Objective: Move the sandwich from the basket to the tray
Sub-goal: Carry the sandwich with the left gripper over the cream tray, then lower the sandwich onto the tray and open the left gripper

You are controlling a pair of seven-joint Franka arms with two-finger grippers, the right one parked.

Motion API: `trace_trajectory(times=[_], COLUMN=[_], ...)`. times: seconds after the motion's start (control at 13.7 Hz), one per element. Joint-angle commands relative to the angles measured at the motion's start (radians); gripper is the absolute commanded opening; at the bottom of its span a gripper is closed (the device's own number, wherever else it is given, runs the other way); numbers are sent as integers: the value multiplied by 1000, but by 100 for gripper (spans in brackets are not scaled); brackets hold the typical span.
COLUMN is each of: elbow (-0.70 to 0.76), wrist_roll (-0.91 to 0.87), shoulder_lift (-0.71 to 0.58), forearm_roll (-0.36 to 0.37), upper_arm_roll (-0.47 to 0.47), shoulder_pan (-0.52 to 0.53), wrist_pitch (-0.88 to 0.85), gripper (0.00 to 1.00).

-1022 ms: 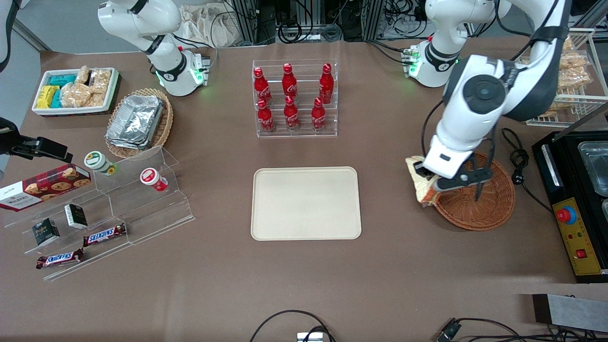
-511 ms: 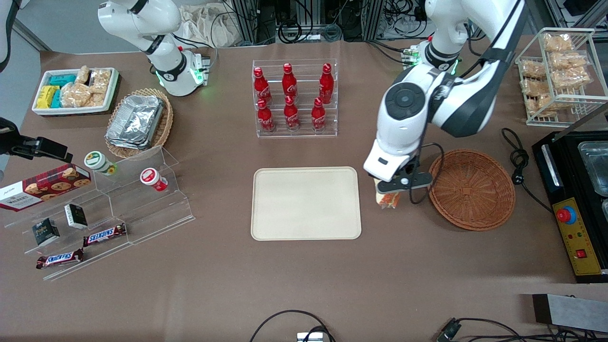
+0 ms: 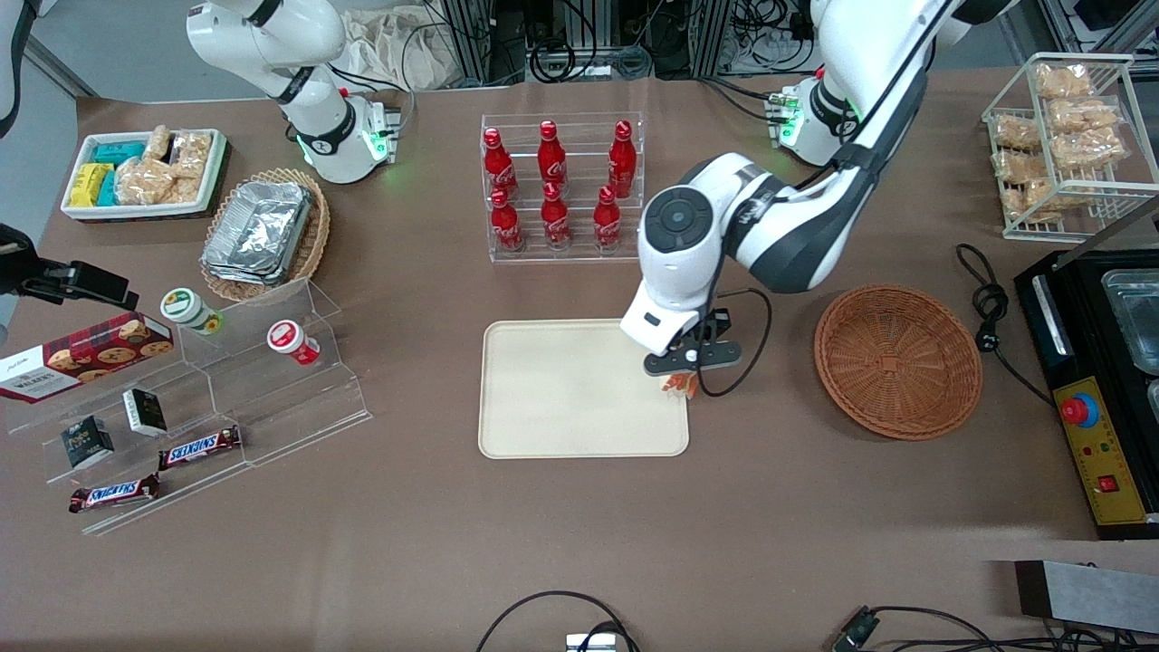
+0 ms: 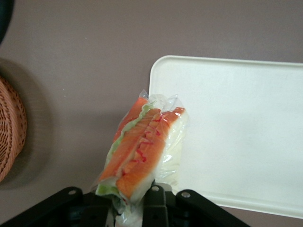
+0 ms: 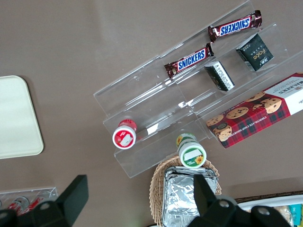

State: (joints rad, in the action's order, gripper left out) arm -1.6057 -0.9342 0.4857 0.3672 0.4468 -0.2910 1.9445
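Observation:
My left gripper (image 3: 681,373) is shut on the wrapped sandwich (image 3: 680,384) and holds it above the edge of the cream tray (image 3: 561,389) that faces the basket. In the left wrist view the sandwich (image 4: 142,146) hangs from my gripper (image 4: 135,208), orange filling and green lettuce showing, partly over the tray's rim (image 4: 156,75). The tray surface is bare. The round reddish-brown wicker basket (image 3: 896,359) stands empty toward the working arm's end of the table; its rim also shows in the left wrist view (image 4: 12,127).
An acrylic rack of red cola bottles (image 3: 561,186) stands farther from the front camera than the tray. A black cable (image 3: 987,312) and a black appliance (image 3: 1100,380) lie beside the basket. An acrylic stand with snacks (image 3: 190,407) sits toward the parked arm's end.
My gripper has carried the sandwich out of the basket and sideways across the bare table to the tray's edge. The basket is now empty.

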Motion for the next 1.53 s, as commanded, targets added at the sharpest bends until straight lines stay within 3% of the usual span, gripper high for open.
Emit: trace_trajectory(times=[0.0, 0.37, 0.66, 1.17, 1.46], elbow=[44, 46, 84, 130, 130], wrist_roll=[-38, -61, -163, -140, -152], shoulder_lift=[68, 117, 189, 243, 284], forearm_roll=[61, 79, 154, 162, 211], upper_arm_roll=[-3, -5, 0, -7, -7], shoulder_pan=[-39, -80, -94, -125, -131], wrist_pitch=[-13, 33, 47, 48, 74], gripper=[8, 9, 10, 10, 10])
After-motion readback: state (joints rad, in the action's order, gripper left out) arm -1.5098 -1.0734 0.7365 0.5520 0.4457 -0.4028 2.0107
